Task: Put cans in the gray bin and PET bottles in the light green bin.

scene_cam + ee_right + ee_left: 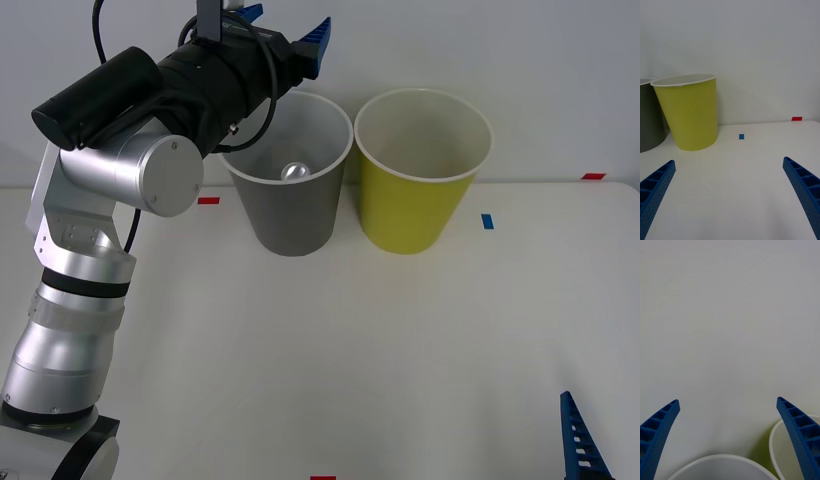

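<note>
Lifting the left gripper (pixel 285 28) straight up and away from the tall gray bin with the white rim (pixel 290 215) looks like the best move now, so the arm does not bump the rim. Its blue fingers are spread wide and hold nothing. The small can with the silver end (pixel 294 172) lies inside the gray bin, in the upper middle of the front view. Next to it stands the tall yellow-green bin (pixel 415 210), with no bottle seen inside. The right gripper (pixel 730 195) waits low, fingers wide apart and empty. Its wrist view shows a small blue mark (pixel 741 136) near the yellow-green bin from the side, while the front view looks down into both bins.
</note>
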